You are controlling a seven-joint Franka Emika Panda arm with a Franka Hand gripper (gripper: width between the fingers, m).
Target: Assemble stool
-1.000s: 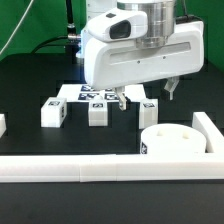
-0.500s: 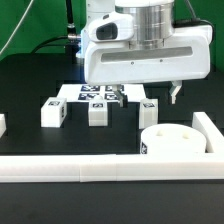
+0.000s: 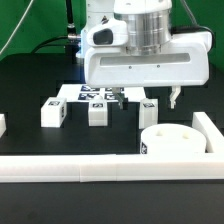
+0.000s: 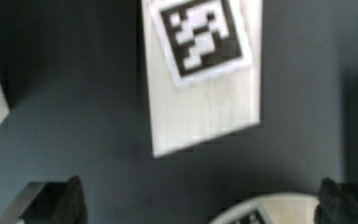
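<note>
Ext. view. Item: stool kit, unassembled. Gripper (image 3: 148,98): jaws spread wide, nothing betw. them, hanging above the table (image 3: 30,92) over the right-hand leg block (image 3: 150,111) (ext. view's right), likely lined up there for a descent & pick. Other 2 leg blocks, middle (image 3: 97,114) & left (image 3: 53,112): stand apart in a row, tags showing; the spacing prob. gives the fingers room. Seat disc (image 3: 170,141): lies flat in the corner of the border rails (image 3: 100,169), just in front of the right-hand leg block, no legs fitted yet. Marker board (image 3: 88,93): flat behind the row, partly hidden by the arm. Wrist view. Gripper (image 4: 197,205): wide & empty, fingertips (image 4: 51,205) dark & blurred. One leg block (image 4: 208,85) lies ahead of them, tag visible, not yet betw. the jaws. Curved rim of seat disc (image 4: 265,212) is close by. Which of the 3 blocks: prob. the right-hand one, can't confirm.
</note>
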